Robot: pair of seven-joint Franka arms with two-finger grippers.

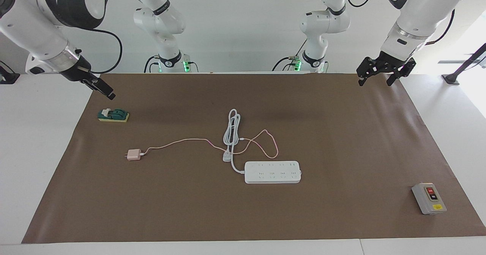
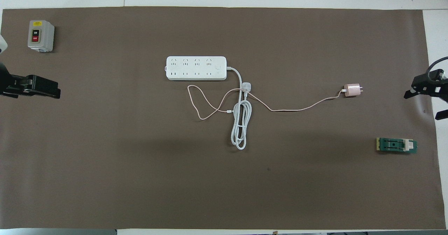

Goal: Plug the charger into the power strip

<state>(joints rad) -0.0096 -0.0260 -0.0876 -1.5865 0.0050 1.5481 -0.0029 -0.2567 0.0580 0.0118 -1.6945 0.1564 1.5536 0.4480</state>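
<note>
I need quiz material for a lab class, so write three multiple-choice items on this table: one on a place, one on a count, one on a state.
1. Where does the small pale pink cube-shaped charger lie relative to the long white power strip?
A. On top of it
B. Apart from it, toward the right arm's end of the table
C. Beside the grey box with red and black buttons

2. How many rows of sockets does the power strip show?
A. One
B. Two
C. Four

3. What is the charger's state?
A. Plugged into the strip
B. Held by the left gripper
C. Unplugged, lying on the brown mat

Answers: 1 B, bare mat separates them. 2 B, the overhead view shows two rows. 3 C, its prongs are free, and both the left gripper and the right gripper are open and empty.
</note>
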